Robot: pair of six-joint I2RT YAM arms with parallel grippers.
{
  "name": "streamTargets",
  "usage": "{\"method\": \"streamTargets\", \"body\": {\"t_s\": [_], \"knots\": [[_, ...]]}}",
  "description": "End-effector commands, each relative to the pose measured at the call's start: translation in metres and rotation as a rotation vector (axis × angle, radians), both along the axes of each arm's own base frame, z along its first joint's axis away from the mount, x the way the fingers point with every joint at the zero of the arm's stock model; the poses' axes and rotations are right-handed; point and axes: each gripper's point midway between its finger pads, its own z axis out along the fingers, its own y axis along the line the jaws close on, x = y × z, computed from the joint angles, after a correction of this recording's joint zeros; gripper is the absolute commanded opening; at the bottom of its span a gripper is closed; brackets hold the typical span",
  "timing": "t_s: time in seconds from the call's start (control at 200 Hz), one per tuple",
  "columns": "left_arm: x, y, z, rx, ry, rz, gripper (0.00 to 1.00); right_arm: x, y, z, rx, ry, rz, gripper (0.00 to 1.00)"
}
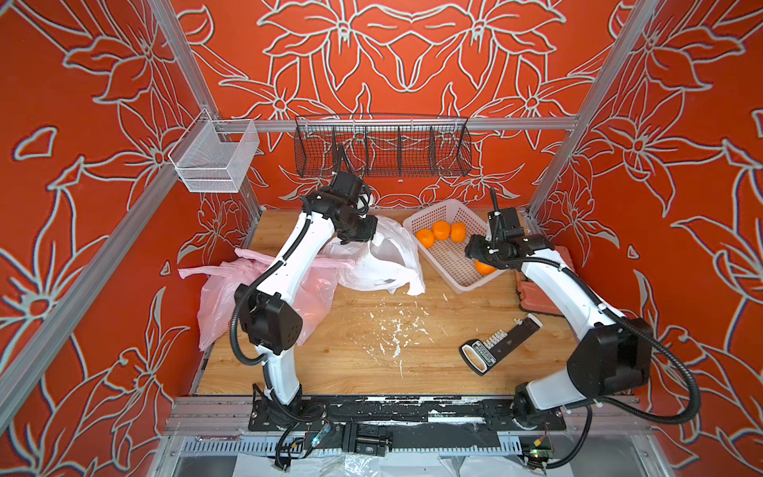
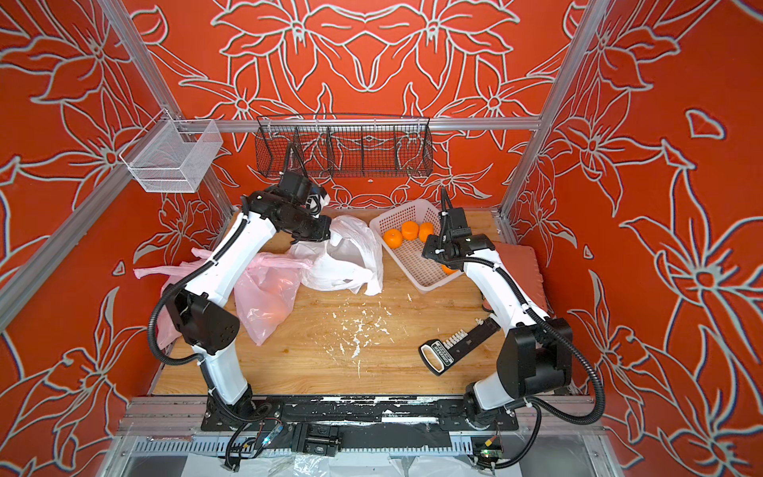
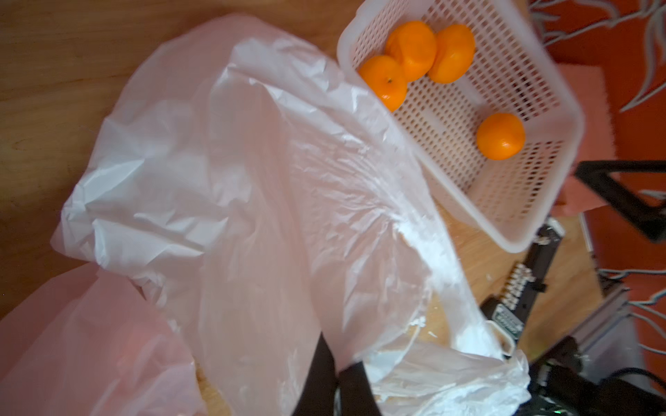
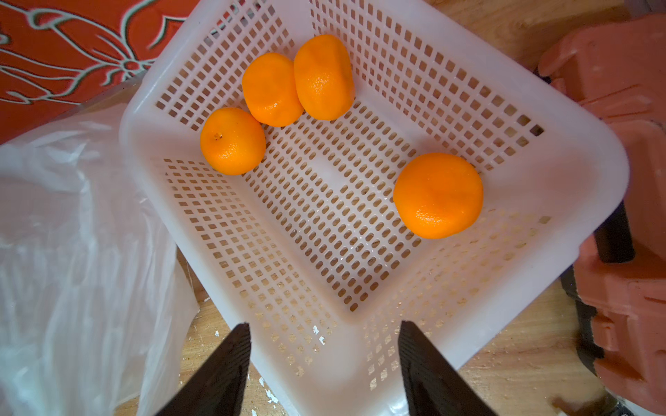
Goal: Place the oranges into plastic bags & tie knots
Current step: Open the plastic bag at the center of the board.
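Several oranges lie in the white perforated basket (image 1: 433, 258): three huddle in its far corner (image 1: 441, 230) (image 4: 274, 90) and one sits alone (image 4: 438, 196) near the right side. My right gripper (image 4: 325, 325) hangs open over the basket's near corner, holding nothing. My left gripper (image 3: 338, 354) is shut on a fold of the white plastic bag (image 1: 384, 264) (image 3: 252, 180), lifting its edge just left of the basket. A pink plastic bag (image 2: 268, 293) lies crumpled under my left arm, partly hidden. Knots are out of view.
A black tool with white keys (image 1: 499, 342) lies at the front right. A salmon block (image 1: 536, 289) sits behind my right arm. White flakes (image 1: 396, 330) litter the wooden table. A black wire basket (image 1: 382, 148) and a white mesh basket (image 1: 214, 161) hang on the frame.
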Motion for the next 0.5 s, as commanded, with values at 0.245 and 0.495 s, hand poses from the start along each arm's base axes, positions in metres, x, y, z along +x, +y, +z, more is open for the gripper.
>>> {"method": "streamTargets", "body": {"t_s": [0.245,0.495], "knots": [[-0.039,-0.048,0.077,-0.482,0.104,0.01,0.0,0.049,-0.004,-0.017,-0.021,0.022,-0.002,0.68],[-0.032,-0.016,0.042,-0.418,0.165,0.136,0.0,0.078,0.005,-0.028,-0.005,0.042,0.024,0.69]]}}
